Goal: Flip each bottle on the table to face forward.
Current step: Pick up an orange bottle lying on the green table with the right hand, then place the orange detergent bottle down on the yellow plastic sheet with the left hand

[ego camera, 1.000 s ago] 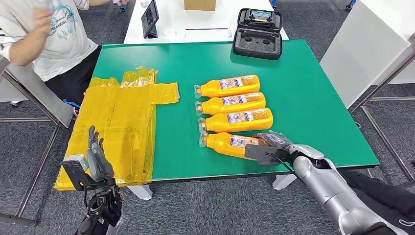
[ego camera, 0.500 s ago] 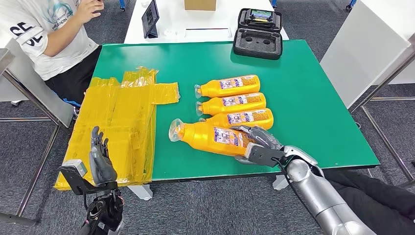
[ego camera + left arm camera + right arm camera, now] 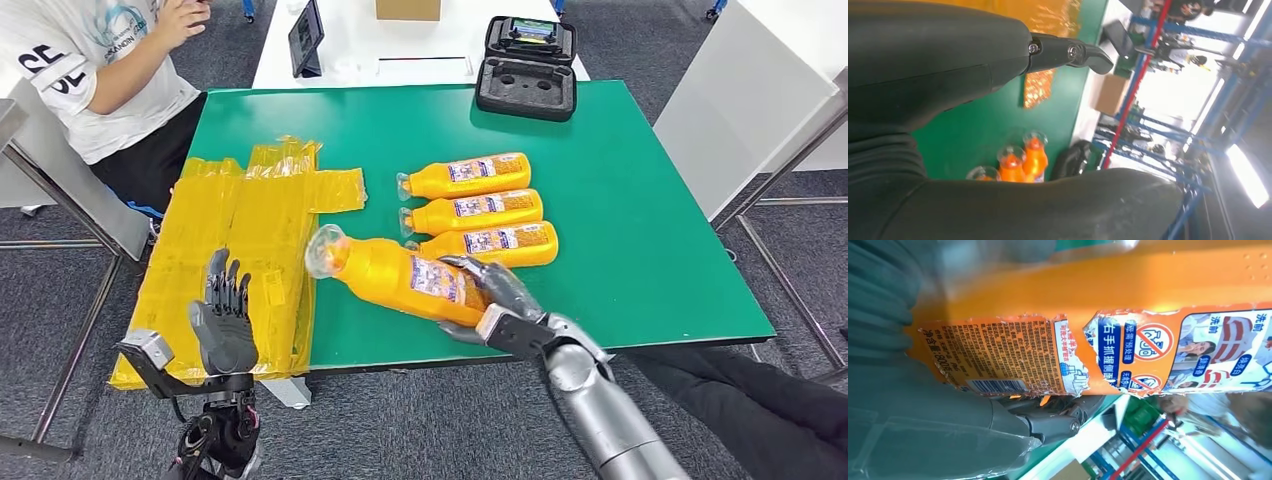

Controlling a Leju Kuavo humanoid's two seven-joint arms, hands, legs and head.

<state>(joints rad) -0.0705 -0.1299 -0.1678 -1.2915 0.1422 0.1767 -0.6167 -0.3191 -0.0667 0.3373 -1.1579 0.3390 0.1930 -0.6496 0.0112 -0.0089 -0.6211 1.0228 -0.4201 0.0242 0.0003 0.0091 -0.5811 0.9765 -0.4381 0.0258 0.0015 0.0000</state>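
The held bottle (image 3: pixel 400 278) is up off the green table (image 3: pixel 640 230), gripped near its base by the right hand (image 3: pixel 490 300), cap end pointing out toward the yellow plastic sheets (image 3: pixel 240 260). A sec ago it lay flat as the near one in the row w/ the other three; half a sec ago it was just lifting; now it's higher and swung further left, tilted. The right wrist view shows its torn label (image 3: pixel 1048 360) close up, fingers wrapped round the body.

The three other bottles (image 3: pixel 470 210) lie side by side, caps left, labels up, untouched across the frames.

The left hand (image 3: pixel 225 320) holds nothing, fingers apart and pointing up, off the table's near-left corner; it has risen a bit and moved closer in. Prob. a handover or two-hand turn coming, though that's a guess.

So: flip of bottle one is underway, not done. Three to go.

A person (image 3: pixel 90 70) sits at the far left; a black case (image 3: pixel 527 68) sits at the far edge.
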